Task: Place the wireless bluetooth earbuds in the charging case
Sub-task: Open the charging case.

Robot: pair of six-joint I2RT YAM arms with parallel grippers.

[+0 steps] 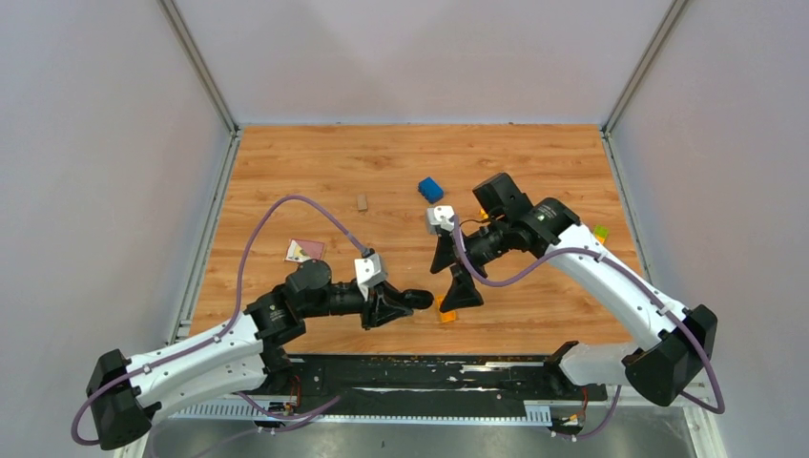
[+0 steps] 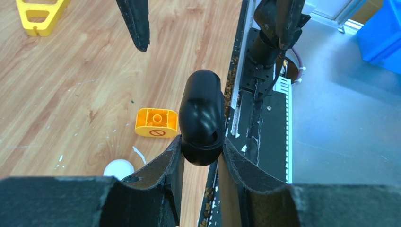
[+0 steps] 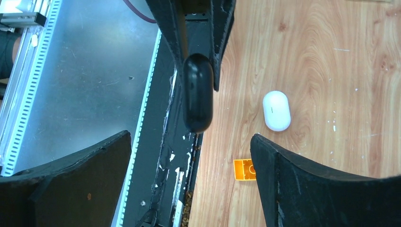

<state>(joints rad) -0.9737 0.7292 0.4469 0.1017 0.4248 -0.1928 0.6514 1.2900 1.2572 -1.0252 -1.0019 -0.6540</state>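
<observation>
Right wrist: left pincer (image 3: pixel 198 66) clamps a black capsule (image 3: pixel 197 99) over the counter's (image 3: pixel 307 47) near edge; right pincer (image 3: pixel 190 137) is wide open, straddling it. Centre before closing.

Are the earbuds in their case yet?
Not yet, it seems. The white case lies shut on the table. The left gripper pinches a black oval pod; the right gripper hangs open beside it. No earbuds show, so putting them in is all to do.
</observation>
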